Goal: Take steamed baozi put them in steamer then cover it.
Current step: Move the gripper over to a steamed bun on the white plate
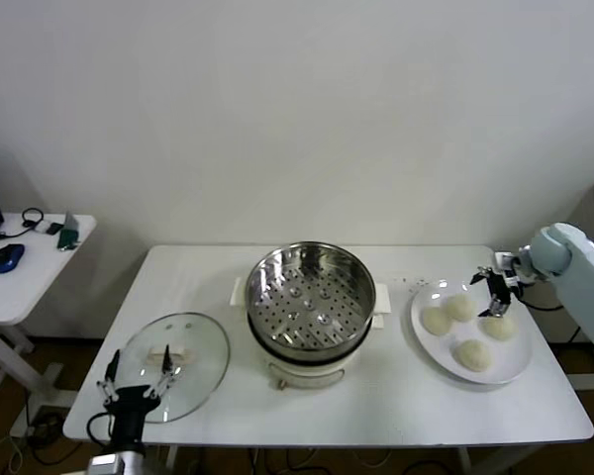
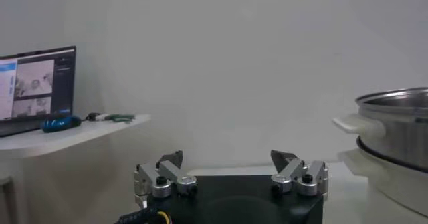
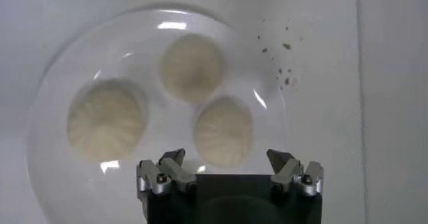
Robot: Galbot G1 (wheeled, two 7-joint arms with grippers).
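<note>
Directly beneath the right hand [image 3: 227, 160], whose fingers are spread with nothing between them, sit the steamed baozi [image 3: 223, 131]: four smooth, cream-white domes with a faint pleated grain, all on the glossy white plate [image 1: 521, 370], seen from the head camera. The hand hovers over the bun on the plate's outer side and touches none, so I judge that no bun has been moved yet.

Well off to that hand's inner side, at the middle of the table [image 1: 396, 406], stands the steamer [image 1: 311, 302], a round polished steel pot with an empty perforated tray, on a white base with small side handles. All four transfers and the covering are left to do.

Farther still, the round clear glass lid [image 1: 183, 348] with a pale knob lies flat just ahead of the left hand [image 1: 137, 376], which waits at the table's near edge, fingers spread and empty.
</note>
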